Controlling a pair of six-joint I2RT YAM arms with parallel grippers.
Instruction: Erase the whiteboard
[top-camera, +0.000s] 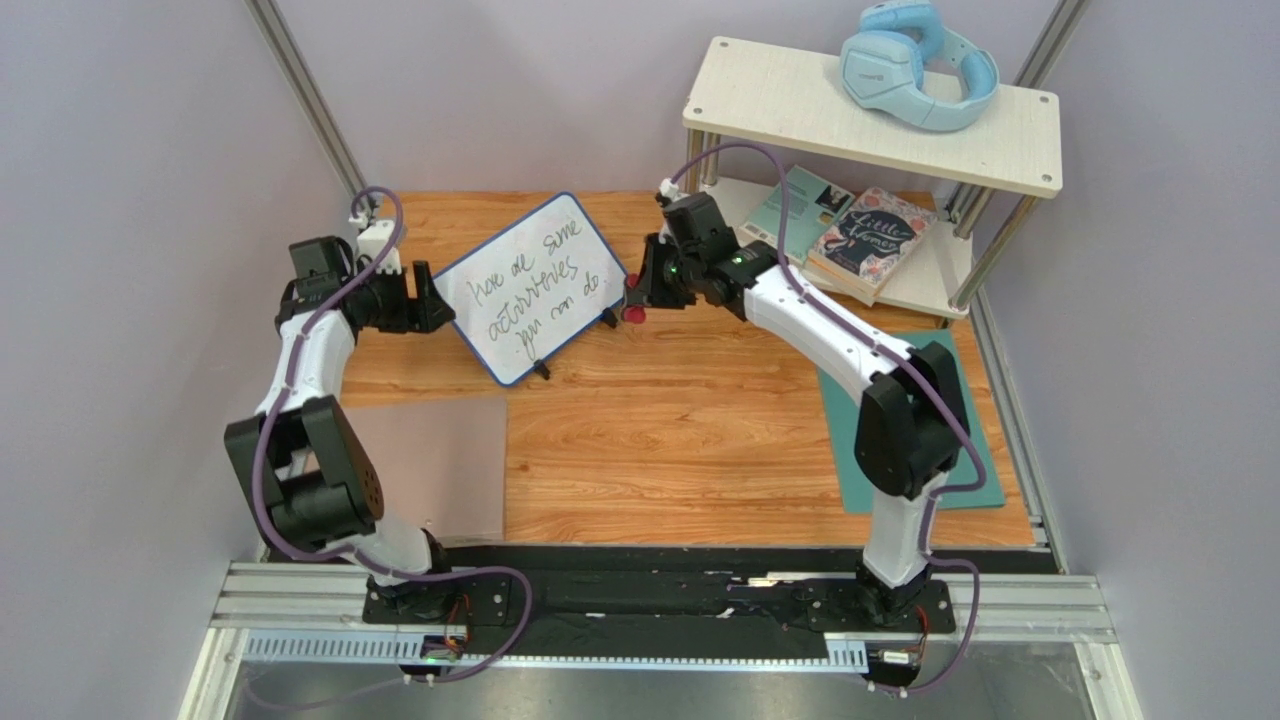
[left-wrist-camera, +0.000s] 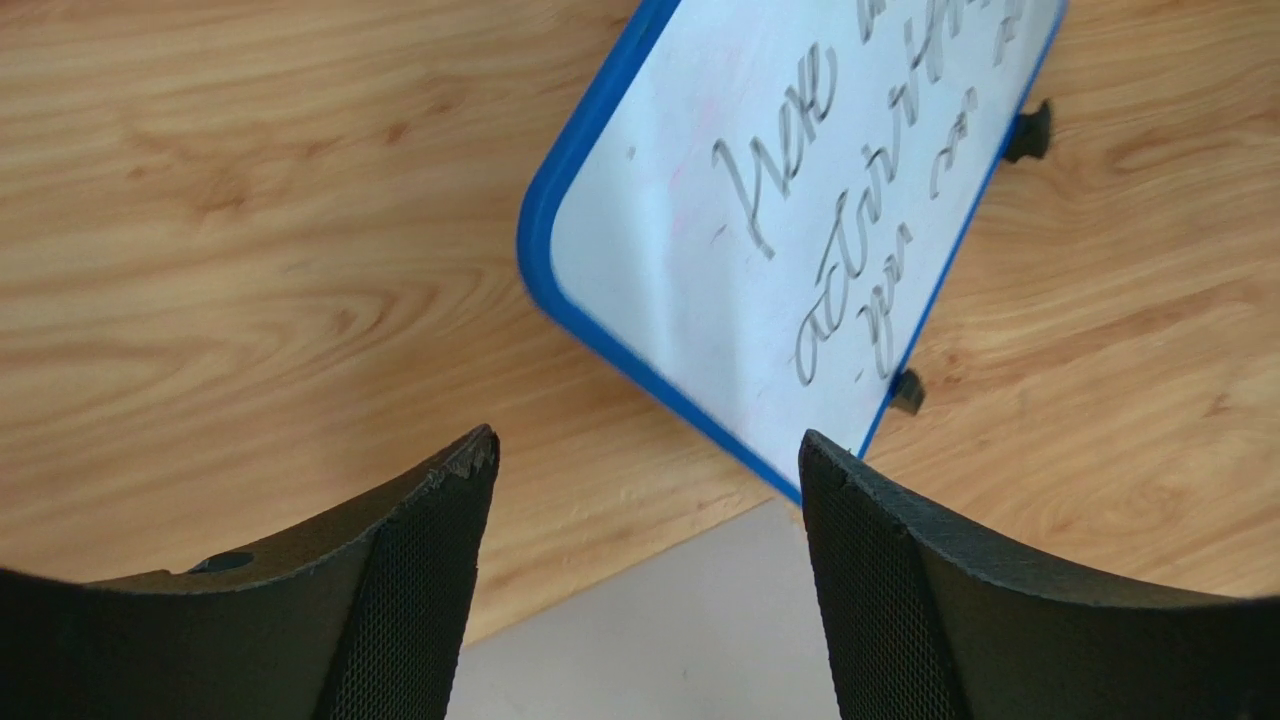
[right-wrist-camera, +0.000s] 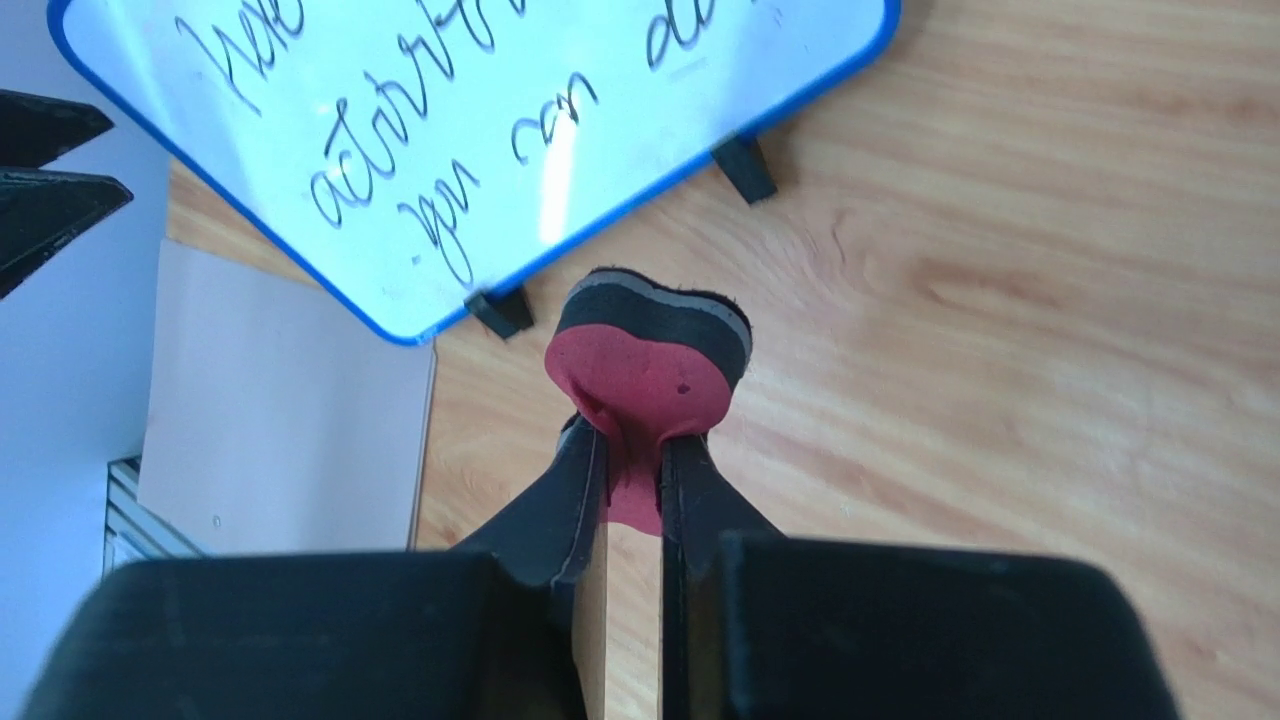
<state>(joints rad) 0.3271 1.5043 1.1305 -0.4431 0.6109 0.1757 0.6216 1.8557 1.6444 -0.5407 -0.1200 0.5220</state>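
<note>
**Eraser held just short of a written-on whiteboard**

The right pincer (right-wrist-camera: 631, 450) is clamped narrow on a red eraser (right-wrist-camera: 649, 368). The soft red body is squeezed and buckled between the two fingers, and its grey and black felt layers lie on the far end, toward the board. The eraser hangs over bare wood beside the whiteboard's right-hand lower corner, close to one of the small black stand feet (right-wrist-camera: 744, 165). The pictures do not show whether it touches anything.

The left pincer (left-wrist-camera: 646, 458) is spread wide and carries nothing. Its fingers (left-wrist-camera: 436, 510) sit on either side of the board's left corner as seen from the wrist, but they do not close on the frame.

The whiteboard (top-camera: 529, 285) stands between the two arms toward the back of the wooden bench (top-camera: 676, 435). It is turned at an angle, and its thin blue frame encloses three lines of black handwriting.

A pinkish-brown mat (top-camera: 436, 465) lies on the bench near the left arm, and its corner reaches toward the board's lower edge. A teal mat (top-camera: 842, 435) lies partly under the right arm. At the back right, a pale shelf unit (top-camera: 781, 98) holds light blue headphones (top-camera: 917, 60) on top and books (top-camera: 869, 240) on the lower level.
</note>
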